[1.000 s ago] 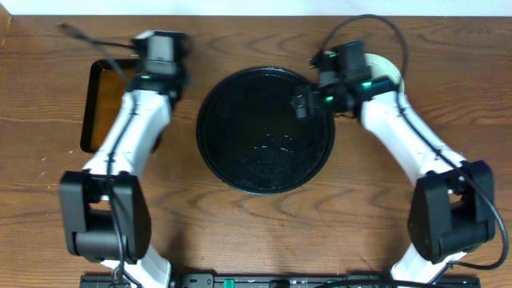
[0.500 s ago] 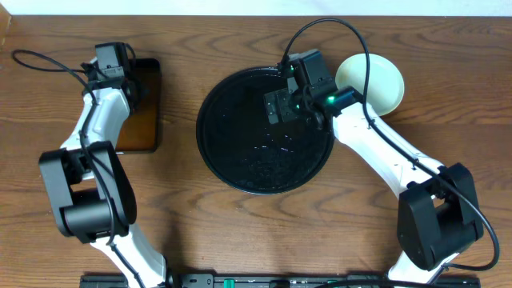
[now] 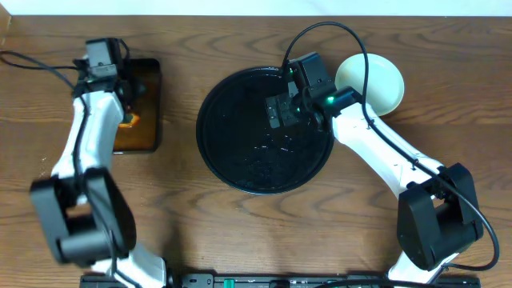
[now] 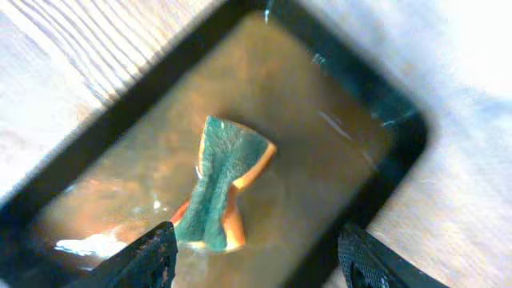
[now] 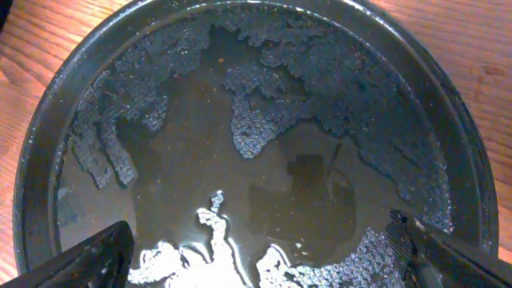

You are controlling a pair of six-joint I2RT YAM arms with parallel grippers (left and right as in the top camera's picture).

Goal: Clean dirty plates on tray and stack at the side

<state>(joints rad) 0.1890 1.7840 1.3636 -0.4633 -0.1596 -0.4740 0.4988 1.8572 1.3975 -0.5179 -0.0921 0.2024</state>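
The round black tray (image 3: 240, 164) lies mid-table, wet and streaked with foam, and no plate is on it. A pale yellow plate (image 3: 382, 82) rests on the wood just right of the tray; what lies beneath it I cannot make out. My right gripper (image 3: 280, 110) hovers over the tray's upper right part. In the right wrist view it (image 5: 264, 268) is open above the soapy tray (image 5: 264, 96) with nothing between the fingers. My left gripper (image 4: 256, 264) is open over a green-and-orange sponge (image 4: 220, 188), which lies free in brownish liquid.
A rectangular black pan (image 3: 146, 138) of brownish liquid stands at the far left and holds the sponge (image 3: 130, 121). Its rim (image 4: 376, 172) shows in the left wrist view. Cables arc above both arms. Bare wood table lies in front of the tray.
My left gripper has gone from shut to open, and the sponge now lies loose in the pan. My right gripper has moved a little further in over the tray.
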